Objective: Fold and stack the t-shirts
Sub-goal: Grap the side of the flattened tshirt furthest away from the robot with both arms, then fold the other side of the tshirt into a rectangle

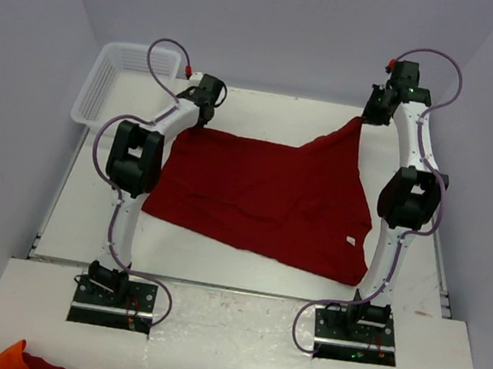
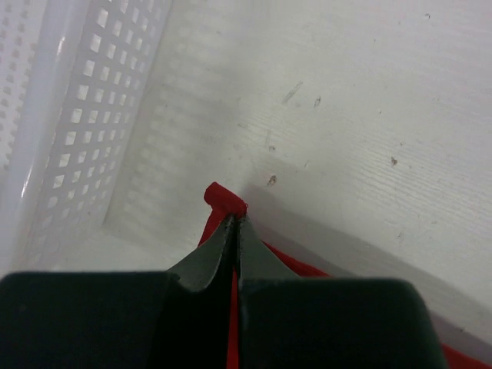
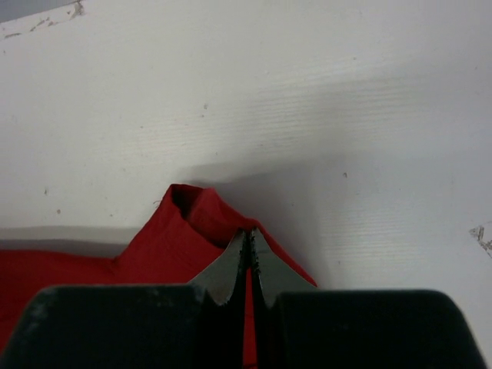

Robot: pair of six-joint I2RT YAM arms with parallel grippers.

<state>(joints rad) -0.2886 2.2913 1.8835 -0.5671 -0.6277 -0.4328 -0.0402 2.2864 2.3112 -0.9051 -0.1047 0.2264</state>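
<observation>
The shirt (image 1: 263, 196) lies spread mid-table. The left gripper (image 2: 235, 223) is clamped on its far left corner beside the basket (image 1: 103, 91); the right gripper (image 3: 247, 234) pinches the raised far right corner. The left arm hides part of the left side edge.

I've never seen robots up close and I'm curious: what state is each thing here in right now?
t-shirt, spread out on the table, far corners pinched.
left pincer, shut on the t-shirt's far left corner.
right pincer, shut on the t-shirt's far right corner, lifting it.
basket, upright at the table's far left corner.
</observation>
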